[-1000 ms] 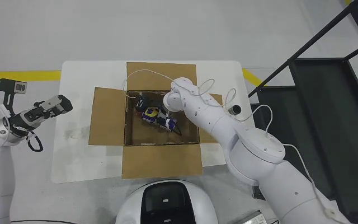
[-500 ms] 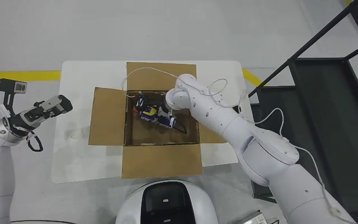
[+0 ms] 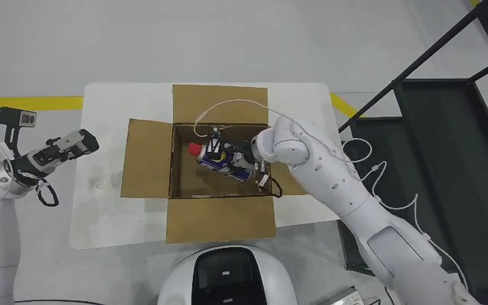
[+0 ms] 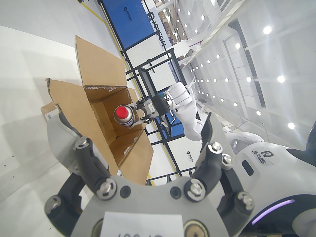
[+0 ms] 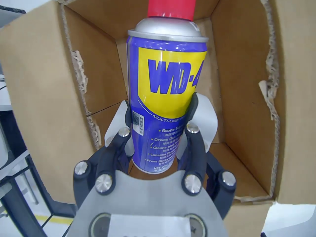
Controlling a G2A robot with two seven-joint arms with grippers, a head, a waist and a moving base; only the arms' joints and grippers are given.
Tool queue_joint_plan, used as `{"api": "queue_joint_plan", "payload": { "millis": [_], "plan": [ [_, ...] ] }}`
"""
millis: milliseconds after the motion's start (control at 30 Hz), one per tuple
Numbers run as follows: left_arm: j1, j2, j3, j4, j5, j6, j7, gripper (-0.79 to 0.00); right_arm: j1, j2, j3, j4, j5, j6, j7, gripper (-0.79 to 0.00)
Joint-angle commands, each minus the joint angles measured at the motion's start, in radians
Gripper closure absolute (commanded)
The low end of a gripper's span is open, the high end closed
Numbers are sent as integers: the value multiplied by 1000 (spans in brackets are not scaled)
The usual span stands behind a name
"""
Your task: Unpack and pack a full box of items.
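Observation:
An open cardboard box [image 3: 146,158] sits in the middle of the white table [image 3: 107,213]. My right gripper [image 3: 238,158] is over the box's opening, shut on a blue and yellow spray can [image 3: 217,158] with a red cap. In the right wrist view the fingers clamp the lower half of the spray can [image 5: 167,75], with the box's [image 5: 37,75] bare inner walls behind it. My left gripper [image 3: 76,142] hangs open beyond the table's left edge, holding nothing. From the left wrist view, the spray can [image 4: 123,115] is seen above the box [image 4: 98,75].
The box's four flaps lie folded outward over the table. A black metal frame [image 3: 427,114] stands just right of the table. A white cable [image 3: 229,107] loops from the right arm over the far flap. Bare table shows left of the box.
The right gripper has come up out of the box with the spray can and shifted right; the arm's elbow has swung toward the table's right side. The left arm has not moved.

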Motion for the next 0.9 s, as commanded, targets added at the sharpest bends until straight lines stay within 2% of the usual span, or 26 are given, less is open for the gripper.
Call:
{"api": "queue_joint_plan", "payload": {
  "millis": [0, 267, 533, 867],
  "plan": [
    [7, 0, -1, -7, 9, 9, 31, -785, -50, 23, 58, -59, 5, -14, -14, 0],
    [1, 10, -41, 18, -7, 25, 92, -785, -203, 86, 248, -190, 53, -106, -132, 0],
    [1, 10, -41, 18, -7, 25, 92, -785, -379, 118, 409, -253, 32, -213, -393, 0],
    [1, 10, -41, 18, -7, 25, 92, -785, -379, 118, 409, -253, 32, -213, -393, 0]
  ]
}}
